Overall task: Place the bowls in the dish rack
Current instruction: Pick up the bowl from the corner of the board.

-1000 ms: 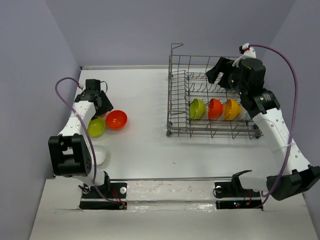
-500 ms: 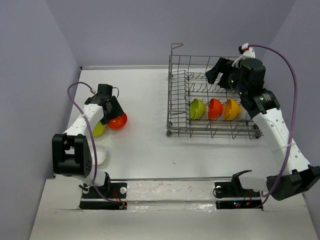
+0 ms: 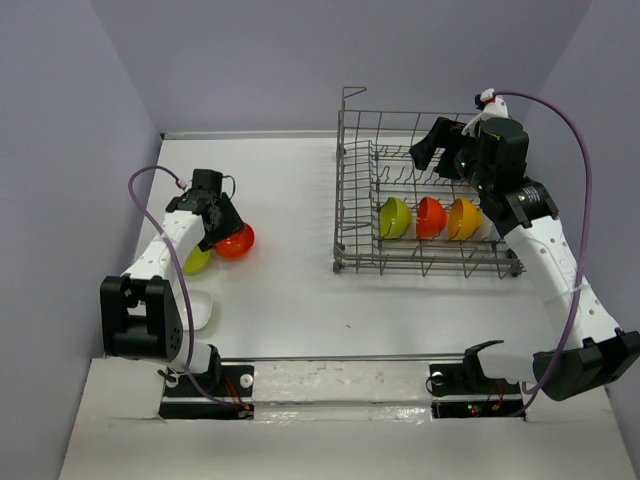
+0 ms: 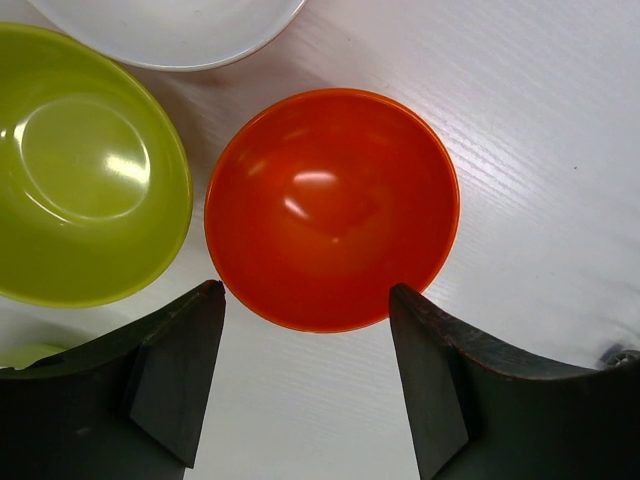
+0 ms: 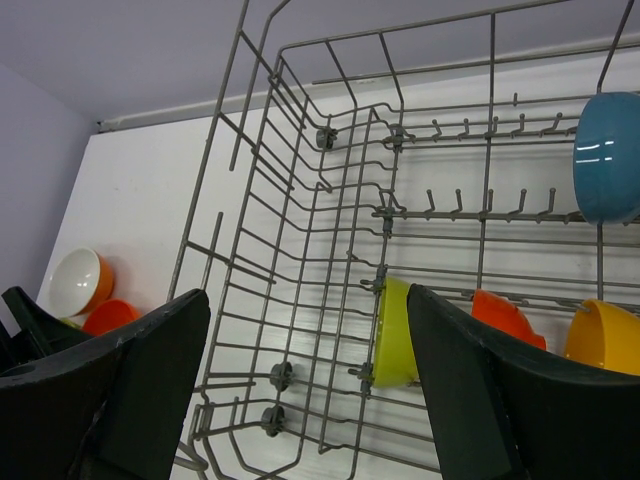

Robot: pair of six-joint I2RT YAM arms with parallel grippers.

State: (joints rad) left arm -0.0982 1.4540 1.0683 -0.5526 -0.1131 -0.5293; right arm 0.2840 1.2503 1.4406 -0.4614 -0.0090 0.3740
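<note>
When you look from above, the left gripper hangs over the shiny round red-orange bowl, well apart from the big grey wire dish rack. Its wrist view shows fingers spread wide beside the bowl's near rim, holding nothing, likely ready to pinch it. The right wrist view shows the right gripper spread wide too, empty, above the rack.

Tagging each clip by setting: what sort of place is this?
Probably a lab test booth, not a kitchen: plain purple walls box in a white table, robot arms are bolted at its edge, and the dish rack and bowls are the only kitchenware.
</note>
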